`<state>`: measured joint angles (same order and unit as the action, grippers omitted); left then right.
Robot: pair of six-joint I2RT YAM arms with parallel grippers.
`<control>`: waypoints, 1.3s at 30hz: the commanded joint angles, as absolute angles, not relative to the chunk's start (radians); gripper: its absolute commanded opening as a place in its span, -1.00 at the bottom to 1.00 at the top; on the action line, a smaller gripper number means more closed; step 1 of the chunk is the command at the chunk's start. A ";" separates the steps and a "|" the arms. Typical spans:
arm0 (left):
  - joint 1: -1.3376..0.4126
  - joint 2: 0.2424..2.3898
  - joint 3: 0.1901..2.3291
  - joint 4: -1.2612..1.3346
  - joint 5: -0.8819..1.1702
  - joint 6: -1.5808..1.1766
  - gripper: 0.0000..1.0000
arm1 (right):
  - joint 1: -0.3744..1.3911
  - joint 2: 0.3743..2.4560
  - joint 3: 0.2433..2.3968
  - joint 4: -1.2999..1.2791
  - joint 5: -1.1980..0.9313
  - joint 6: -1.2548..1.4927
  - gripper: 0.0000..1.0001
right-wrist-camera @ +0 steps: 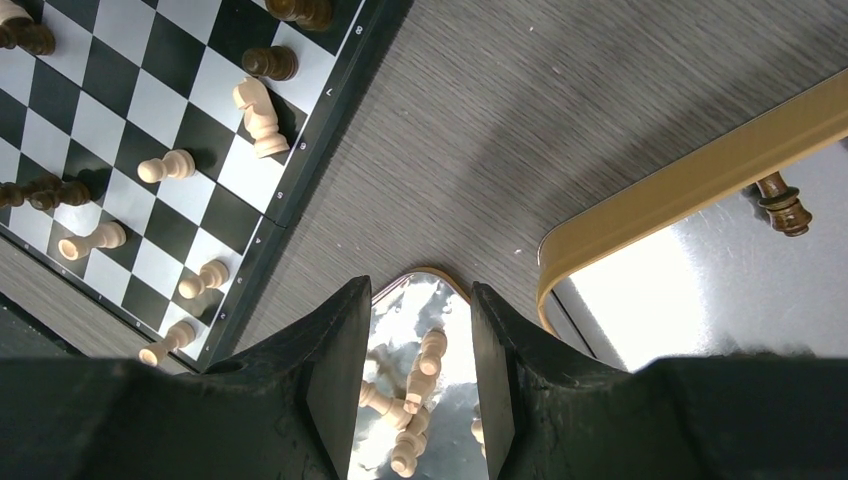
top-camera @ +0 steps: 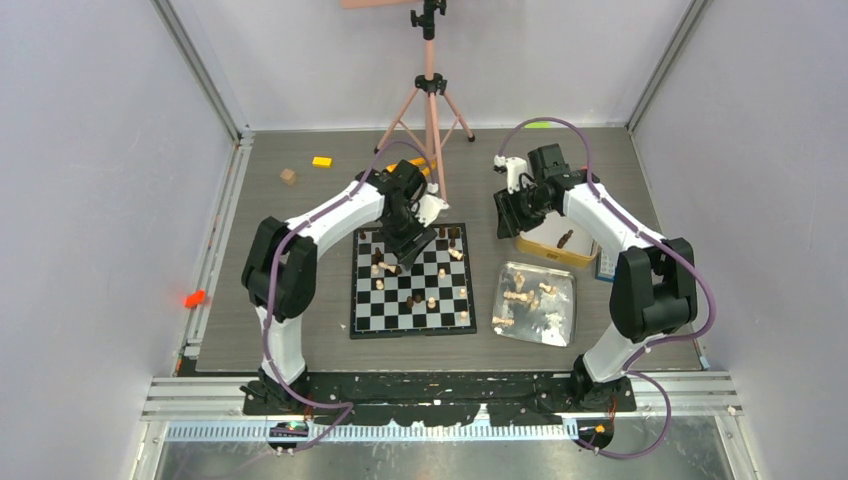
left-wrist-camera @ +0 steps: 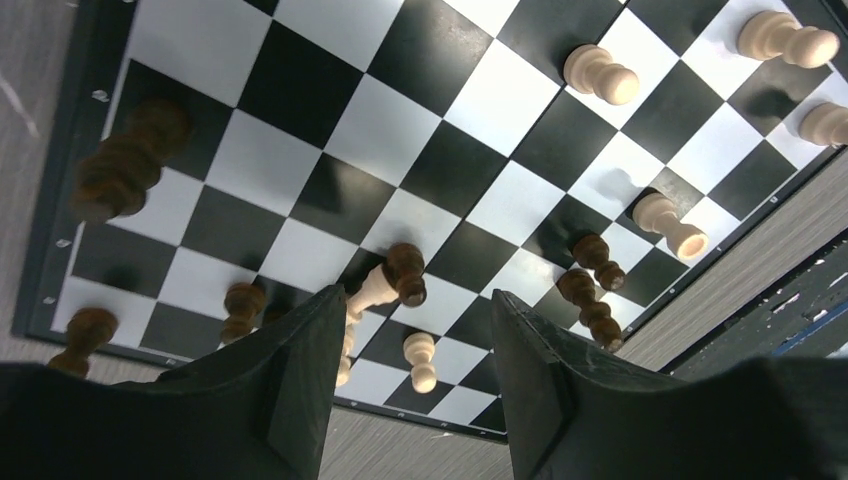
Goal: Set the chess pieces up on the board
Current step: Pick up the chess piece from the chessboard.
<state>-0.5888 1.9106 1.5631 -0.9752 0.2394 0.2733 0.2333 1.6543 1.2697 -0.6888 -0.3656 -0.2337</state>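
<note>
Board (top-camera: 385, 316) lies flat on the grey table (top-camera: 620, 160), in front of the left arm. Chess pieces (top-camera: 431, 302) are dotted over it, light and dark mixed, no ranks formed. They crowd thickest on the far-left squares, with a few more along the right edge. Left gripper (top-camera: 403, 252) hangs over that far-left cluster, pointing down. Seen from its wrist, its fingers (left-wrist-camera: 305, 385) are spread wide with nothing between them. Through the gap, down on the squares: a dark man (left-wrist-camera: 406, 273), a light man (left-wrist-camera: 368, 292) just beside it, and a light pawn (left-wrist-camera: 421, 360) a little nearer the board's edge. Right gripper (top-camera: 508, 218) hovers above bare table, between the board's far-right corner and a gold-rimmed tin (top-camera: 548, 256). Its own fingers (right-wrist-camera: 335, 385) are likewise parted and carry nothing. One dark piece (right-wrist-camera: 781, 205) sits inside the tin, near the rim; upright or fallen, I cannot tell. A silver tray (top-camera: 571, 300) sits near the tin on its near side, to the right of the board. It holds a loose heap of light pieces (top-camera: 520, 296), several lying on their sides. Beyond the board stands a pink tripod (top-camera: 431, 100). A yellow block (top-camera: 321, 161) and a tan block (top-camera: 288, 176) lie at the far left, well apart from the board.
</note>
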 commanded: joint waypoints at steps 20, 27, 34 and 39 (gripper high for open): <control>-0.610 1.973 1.520 -0.930 0.193 0.302 -0.36 | 0.229 1.679 1.269 -0.679 -0.381 -0.268 -0.05; -0.605 1.959 1.541 -0.894 0.144 0.284 -0.73 | 0.229 1.687 1.271 -0.687 -0.381 -0.270 -0.05; -0.558 1.966 1.586 -0.897 0.121 0.253 -0.87 | 0.227 1.684 1.271 -0.687 -0.381 -0.270 -0.05; -0.528 1.978 1.608 -0.881 0.104 0.224 -0.88 | 0.227 1.682 1.272 -0.689 -0.383 -0.270 -0.05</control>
<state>-0.5510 1.9724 1.5593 -0.9180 0.1280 0.2592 0.2314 1.6890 1.2655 -0.6895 -0.3668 -0.2596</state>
